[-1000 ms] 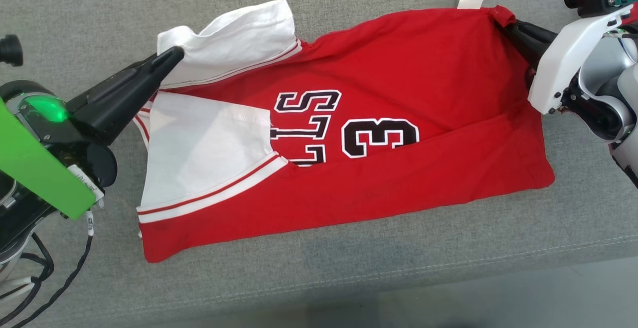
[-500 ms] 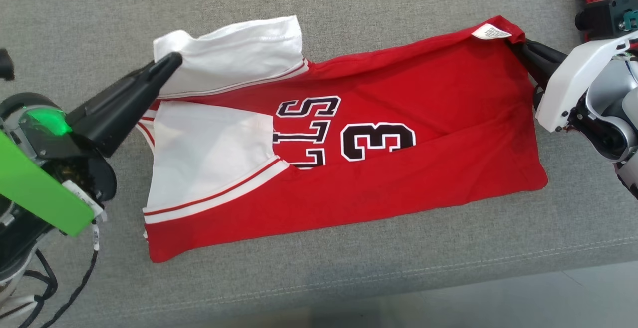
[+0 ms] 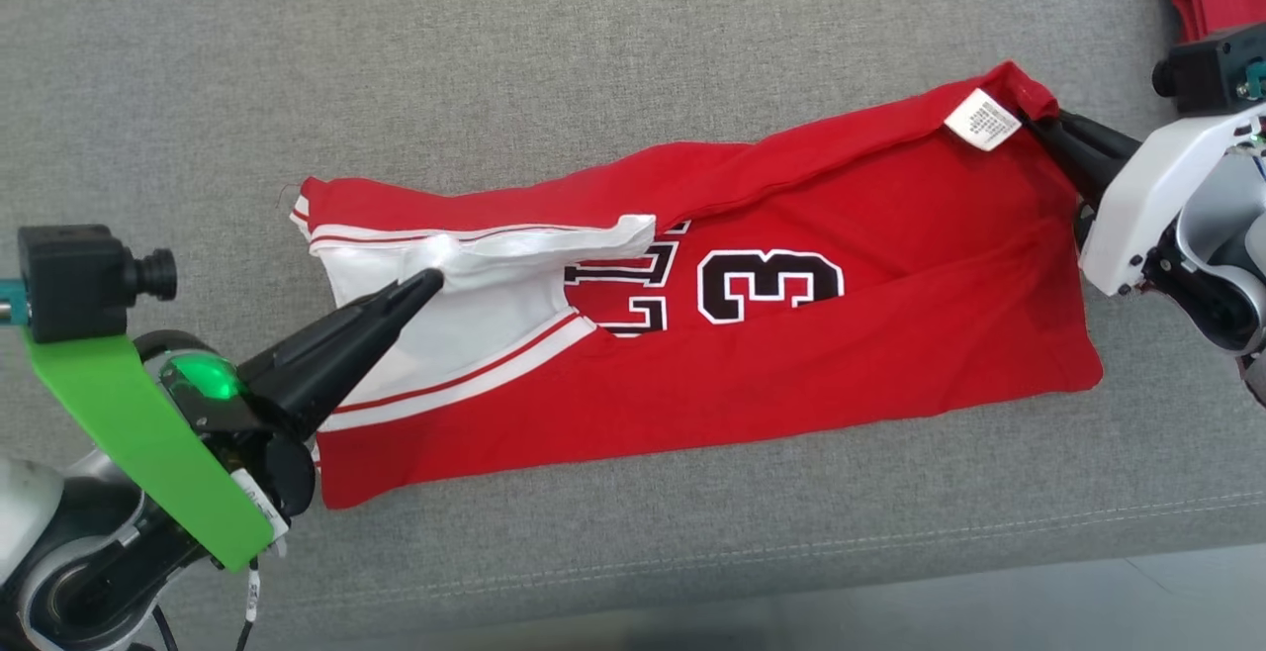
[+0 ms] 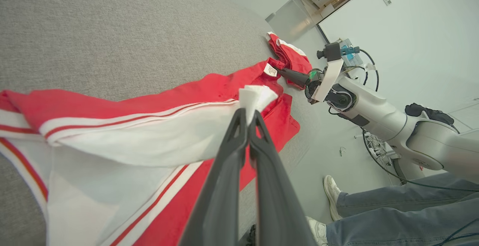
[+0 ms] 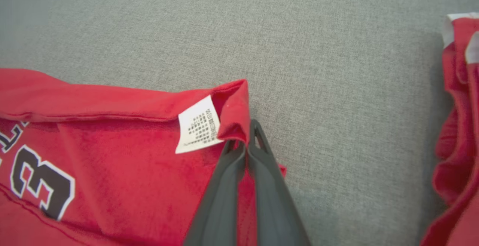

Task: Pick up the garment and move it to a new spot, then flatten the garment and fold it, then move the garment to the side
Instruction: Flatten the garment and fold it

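Red garment (image 3: 791, 384) pinched at opposite ends — left hand (image 3: 432, 281), right hand (image 3: 1040, 123).

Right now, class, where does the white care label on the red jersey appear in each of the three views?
Head view: care label at upper right, on the jersey's lifted corner.
Left wrist view: care label small, just above centre.
Right wrist view: care label near centre.
Shared landmark: the right claw, shut on the red corner beside the label.
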Controlling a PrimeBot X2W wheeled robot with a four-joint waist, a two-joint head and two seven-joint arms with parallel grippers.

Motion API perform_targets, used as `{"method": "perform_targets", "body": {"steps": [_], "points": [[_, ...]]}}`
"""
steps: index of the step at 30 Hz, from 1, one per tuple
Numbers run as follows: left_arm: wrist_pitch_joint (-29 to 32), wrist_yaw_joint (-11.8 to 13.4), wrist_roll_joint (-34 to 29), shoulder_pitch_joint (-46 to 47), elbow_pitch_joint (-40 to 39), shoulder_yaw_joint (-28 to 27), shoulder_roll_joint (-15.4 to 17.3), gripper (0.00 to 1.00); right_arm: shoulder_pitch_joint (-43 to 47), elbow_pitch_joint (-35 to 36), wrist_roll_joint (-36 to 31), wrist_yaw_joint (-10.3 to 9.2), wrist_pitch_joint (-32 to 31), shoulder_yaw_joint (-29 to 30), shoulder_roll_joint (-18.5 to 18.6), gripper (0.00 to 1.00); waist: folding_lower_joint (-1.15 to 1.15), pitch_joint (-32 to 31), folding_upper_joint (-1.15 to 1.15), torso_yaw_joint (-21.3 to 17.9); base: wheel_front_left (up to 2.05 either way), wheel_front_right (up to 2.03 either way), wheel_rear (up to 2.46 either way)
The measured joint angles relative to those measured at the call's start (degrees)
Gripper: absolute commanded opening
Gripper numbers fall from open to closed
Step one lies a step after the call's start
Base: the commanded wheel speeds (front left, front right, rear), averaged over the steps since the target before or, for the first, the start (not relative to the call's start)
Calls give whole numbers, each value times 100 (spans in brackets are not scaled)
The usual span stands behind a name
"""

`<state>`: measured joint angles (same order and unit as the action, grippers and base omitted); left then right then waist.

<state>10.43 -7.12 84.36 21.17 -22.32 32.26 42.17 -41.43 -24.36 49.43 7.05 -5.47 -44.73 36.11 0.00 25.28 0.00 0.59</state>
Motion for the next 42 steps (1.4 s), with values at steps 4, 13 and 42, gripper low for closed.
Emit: {"method": "perform_targets", "body": {"steps": [4, 13, 42], "points": [[-65, 0, 0, -160, -5, 56, -18, 0, 192, 11, 0, 0, 70, -52, 114, 0, 0, -93, 0, 46, 0, 0, 0], [-194, 0, 2, -548, 19, 236, -127, 0, 469, 240, -30, 1, 192, -237, 461, 0, 0, -271, 0, 192, 0, 0, 0], [-485, 0, -34, -1101, 419, 650, -336, 0, 1053, 1240, 5, 7, 189, -554, 1158, 0, 0, -593, 0, 124, 0, 0, 0]]}}
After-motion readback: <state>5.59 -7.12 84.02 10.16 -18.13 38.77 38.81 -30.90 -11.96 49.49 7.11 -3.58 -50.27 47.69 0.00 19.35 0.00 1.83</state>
